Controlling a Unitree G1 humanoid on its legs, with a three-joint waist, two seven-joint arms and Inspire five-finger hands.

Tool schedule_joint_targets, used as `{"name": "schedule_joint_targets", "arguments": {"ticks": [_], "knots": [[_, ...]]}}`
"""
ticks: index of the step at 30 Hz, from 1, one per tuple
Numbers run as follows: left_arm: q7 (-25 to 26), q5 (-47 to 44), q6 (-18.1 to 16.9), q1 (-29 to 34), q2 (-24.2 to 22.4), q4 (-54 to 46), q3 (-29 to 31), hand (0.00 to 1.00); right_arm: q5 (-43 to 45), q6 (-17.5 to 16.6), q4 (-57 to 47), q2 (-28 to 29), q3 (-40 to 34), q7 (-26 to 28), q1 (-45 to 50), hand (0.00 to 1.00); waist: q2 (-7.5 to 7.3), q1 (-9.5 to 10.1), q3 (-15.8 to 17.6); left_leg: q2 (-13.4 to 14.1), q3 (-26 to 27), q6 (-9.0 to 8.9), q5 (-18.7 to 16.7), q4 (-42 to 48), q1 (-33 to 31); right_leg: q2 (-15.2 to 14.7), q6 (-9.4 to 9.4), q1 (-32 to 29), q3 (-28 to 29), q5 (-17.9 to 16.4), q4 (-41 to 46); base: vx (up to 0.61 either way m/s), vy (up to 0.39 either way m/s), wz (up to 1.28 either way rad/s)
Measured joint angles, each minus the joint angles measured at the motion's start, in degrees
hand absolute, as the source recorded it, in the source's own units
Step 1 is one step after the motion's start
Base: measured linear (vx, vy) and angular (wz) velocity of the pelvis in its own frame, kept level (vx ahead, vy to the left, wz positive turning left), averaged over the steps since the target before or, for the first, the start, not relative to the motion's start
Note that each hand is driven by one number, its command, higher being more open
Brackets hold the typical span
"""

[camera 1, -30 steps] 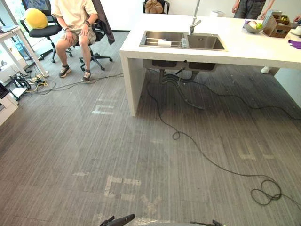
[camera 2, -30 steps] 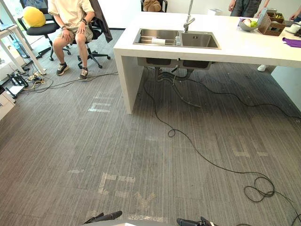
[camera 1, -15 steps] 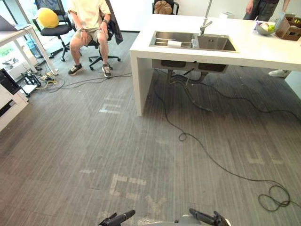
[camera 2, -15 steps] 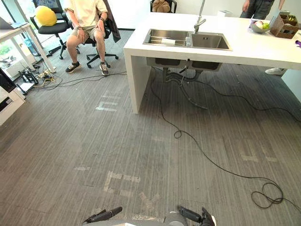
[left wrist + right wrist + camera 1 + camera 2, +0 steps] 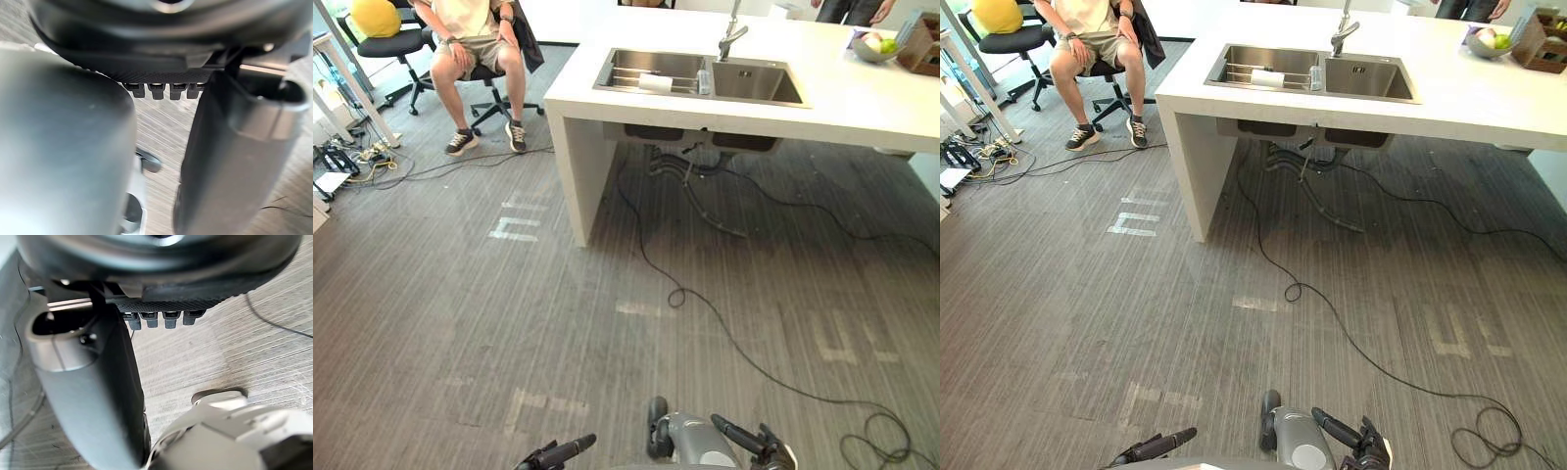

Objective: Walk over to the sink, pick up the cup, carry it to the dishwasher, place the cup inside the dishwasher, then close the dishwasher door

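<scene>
With the white cup [image 5: 656, 84] lying in the sink's [image 5: 754, 86] left basin at top centre, and left hand [image 5: 558, 453] and right hand [image 5: 754, 452] loose and empty at the bottom edge, the walk should finish square to the counter [image 5: 862, 103].

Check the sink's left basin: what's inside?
A white cup lies on its side by a wire rack in the left basin of the sink. Basin floor behind the near wall is hidden.
</scene>
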Motion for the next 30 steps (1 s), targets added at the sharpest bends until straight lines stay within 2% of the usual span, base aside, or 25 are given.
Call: {"name": "schedule_joint_targets", "arguments": {"ticks": [2,4,5,6,8,9,11,12,13,14,15,16,17,18,19,20,21,23,24,25,26,27,28,29,30], "knots": [[0.01,1.37,-0.05,-0.14,-0.64,-1.47,1.13,1.0,-0.03,1.66,-0.12,-0.47,0.07,0.03,0.02,1.0,0.63,0.01,-0.48,0.79,-1.55,-2.35,3.06,10.7,-4.45,0.99,-0.74,1.64,-0.41,-2.09,-0.31,0.41,-0.194,0.03],[-0.04,3.06,-0.67,-0.15,-1.67,-2.61,3.32,1.0,-0.78,3.23,-0.6,-1.65,1.64,0.18,0.49,1.0,1.95,0.0,-1.39,2.56,-1.75,-4.26,13.49,24.55,-10.82,2.99,-1.78,5.9,-0.17,-4.08,-2.96,0.44,-0.14,-0.05],[-0.03,3.71,-1.03,-0.12,-1.85,-2.75,3.34,1.0,-1.11,3.48,-0.71,-1.92,2.19,0.14,0.52,1.0,1.82,0.08,-1.33,3.07,-1.63,-4.11,15.88,28.53,-12.45,3.56,-1.94,7.67,0.08,-4.18,-4.64,0.39,-0.064,-0.01],[0.1,5.36,-2.45,-0.07,-2.27,-4.07,4.66,1.0,-1.27,4.11,-0.68,-2.32,2.9,0.03,0.66,1.0,2.05,0.26,-1.26,3.44,-0.38,-2.94,12.54,39.29,-17.5,4.42,-2.37,11.98,0.64,-4.24,-8.05,0.38,-0.061,-0.01],[0.73,6.45,-4.52,0.04,-2.74,-5.57,4.87,1.0,-1.28,4.5,-0.65,-2.32,3.71,-0.08,0.6,1.0,1.45,0.54,-1.11,2.28,2.44,-1.91,8.39,43.42,-21.56,4.29,-2.65,16.27,1.49,-4.27,-11.28,0.3,-0.061,-0.12],[1.87,7.86,-6.95,0.36,-3.68,-7.45,4.4,1.0,-1.3,4.56,-0.53,-2.42,3.97,-0.04,0.17,1.0,1.36,1.17,-1.05,1.41,6.42,-0.18,4.75,41.1,-25.34,3.9,-1.66,19.57,2.58,-3.29,-13.72,0.39,-0.056,-0.29],[4.66,10.76,-11.23,0.84,-4.79,-8.91,2.92,1.0,-2.33,4.64,-0.41,-2.32,3.96,-0.1,-0.64,1.0,0.81,2.1,-0.7,0.65,10.97,0.95,1.85,31.95,-27.36,2.95,-0.79,22.23,3.99,-3.5,-15.08,0.4,0.003,-0.45],[7.38,13.21,-14.11,1.22,-5.29,-11.87,1.25,1.0,-3.38,4.72,-0.54,-1.96,3.93,-0.01,-1.86,1.0,-0.36,2.69,0.08,-2.13,13.08,0.82,1.62,16.77,-27.63,1.13,0.5,24.27,5.47,-4.26,-15.83,0.35,0.061,-0.45],[8.51,14.15,-15.05,1.22,-5.47,-13.71,0.18,1.0,-3.47,4.71,-0.64,-1.8,3.89,0.05,-2.38,1.0,-0.78,2.86,0.41,-3.54,13.06,0.36,2.29,9.44,-27.56,0.29,1.09,24.94,6.0,-4.61,-16.16,0.34,0.073,-0.41],[10.14,15.66,-16.54,1.34,-5.7,-16.72,-1.49,1.0,-3.87,4.66,-0.67,-1.67,3.87,0.14,-2.97,1.0,-0.87,3.05,0.51,-4.95,12.41,-0.11,5.06,-0.71,-27.33,-0.39,1.88,25.63,6.65,-5.08,-16.55,0.27,0.086,-0.33],[12.7,17.82,-19.49,1.52,-5.83,-21.19,-4.42,1.0,-4.57,4.42,-0.63,-1.78,3.93,0.17,-3.54,1.0,0.05,3.31,0.34,-5.23,10.0,-0.99,8.55,-10.8,-27.93,-0.31,3.05,26.13,7.78,-5.91,-17.09,0.27,0.109,-0.35],[13.96,18.87,-21.07,1.51,-5.86,-23.38,-5.77,1.0,-4.65,4.28,-0.6,-1.86,3.96,0.18,-3.79,1.0,0.7,3.37,0.41,-4.81,8.88,-1.26,9.17,-12.64,-28.72,-0.06,3.51,26.37,8.32,-6.7,-17.03,0.42,0.237,-0.41],[16.93,21.51,-24.6,1.46,-5.87,-27.08,-8.1,1.0,-5.06,3.96,-0.28,-1.86,4.09,0.12,-3.86,1.0,1.82,3.49,0.24,-3.84,7.71,-0.84,10.99,-13.02,-30.0,0.22,4.6,27.15,9.34,-9.43,-16.06,0.45,0.303,-0.43],[20.05,24.64,-27.52,1.45,-5.74,-31.0,-9.26,1.0,-5.16,3.67,-0.32,-1.48,4.95,-0.1,-3.48,1.0,1.68,3.58,-0.03,-4.45,8.03,0.43,16.35,-10.97,-29.93,-1.35,5.73,27.3,10.51,-12.61,-13.29,0.38,0.264,-0.46],[21.36,26.11,-28.66,1.48,-5.71,-33.49,-9.32,1.0,-5.39,3.5,-0.31,-1.48,5.44,-0.22,-3.47,1.0,1.6,3.6,-0.3,-5.15,8.46,1.72,18.25,-10.27,-29.92,-2.32,6.44,26.92,11.31,-14.17,-11.61,0.46,0.287,-0.54],[25.03,31.22,-30.68,1.19,-5.25,-41.01,-9.3,1.0,-5.93,3.15,-0.18,-1.48,6.28,-0.54,-3.21,1.0,0.82,3.43,-0.87,-6.85,10.27,4.41,21.25,-8.03,-30.6,-5.14,8.55,25.73,12.53,-16.96,-8.0,0.52,0.271,-0.38],[26.52,33.12,-31.63,-0.01,-4.62,-44.38,-9.34,1.0,-6.06,3.13,0.08,-1.06,6.06,-0.77,-3.14,1.0,-0.19,3.21,-1.18,-8.82,10.99,5.32,19.4,-7.0,-30.85,-7.34,9.87,24.96,12.92,-17.67,-6.27,0.63,0.317,-0.19],[28.3,37.06,-32.95,-4.07,-3.48,-49.78,-9.66,1.0,-5.97,3.12,0.19,-0.73,4.27,-1.3,-2.54,1.0,-0.62,2.72,-1.51,-12.2,11.04,7.19,18.64,-5.24,-29.88,-10.44,10.71,24.69,12.72,-17.2,-0.97,0.49,0.229,0.35],[29.16,39.12,-33.95,-5.78,-2.61,-52.04,-10.12,1.0,-6.01,3.05,0.18,-0.57,3.39,-1.52,-2.16,1.0,-0.67,2.78,-1.56,-13.41,10.76,7.97,17.65,-5.34,-28.08,-11.52,12.35,24.39,12.44,-16.2,3.29,0.5,0.246,0.47],[29.89,41.03,-34.94,-6.98,-1.5,-55.09,-10.77,1.0,-6.03,2.62,0.14,-0.23,3.01,-1.65,-1.82,1.0,-0.79,2.73,-1.62,-14.4,10.25,8.47,16.44,-6.04,-25.71,-12.44,14.37,23.24,12.15,-14.45,9.48,0.47,0.225,0.34],[30.6,42.87,-36.54,-8.21,0.18,-59.05,-11.8,1.0,-6.05,1.65,-0.01,-0.08,2.55,-1.89,-1.14,1.0,-0.95,2.82,-2.17,-15.21,9.52,8.7,14.98,-7.46,-22.61,-13.57,14.91,19.94,12.02,-9.92,19.51,0.64,0.277,0.26],[30.55,44.19,-38.46,-9.25,1.89,-63.93,-13.19,1.0,-5.37,0.19,-0.39,-0.45,2.38,-2.49,-0.7,1.0,-1.06,2.89,-2.85,-15.65,8.9,8.94,13.56,-10.25,-18.22,-15.95,14.38,14.3,11.17,-1.31,32.93,0.45,0.186,0.14],[30.53,44.26,-38.89,-9.48,2.23,-64.69,-13.42,1.0,-5.2,-0.12,-0.38,-0.44,2.37,-2.6,-0.69,1.0,-1.06,2.87,-2.84,-15.73,8.87,8.97,13.27,-10.68,-17.33,-16.57,13.92,13.15,10.73,-0.76,35.88,0.43,0.147,0.01],[30.37,44.67,-40.16,-10.57,3.38,-66.7,-14.37,1.0,-4.19,-1.37,-0.71,-0.32,2.13,-3.03,-0.56,1.0,-1.09,2.59,-2.93,-16.14,8.59,8.92,12.75,-12.31,-13.87,-19.49,11.16,8.21,8.77,-2.27,46.09,0.3,0.074,0.01],[30.3,44.71,-40.37,-11.36,3.89,-67.71,-15.82,1.0,-4.05,-2.49,-1.35,-0.67,2.23,-3.48,-0.57,1.0,-0.7,1.69,-3.25,-15.82,7.96,8.87,12.32,-13.9,-11.03,-20.64,8.19,4.58,7.15,-4.57,50.97,0.43,0.074,0.09]]}}
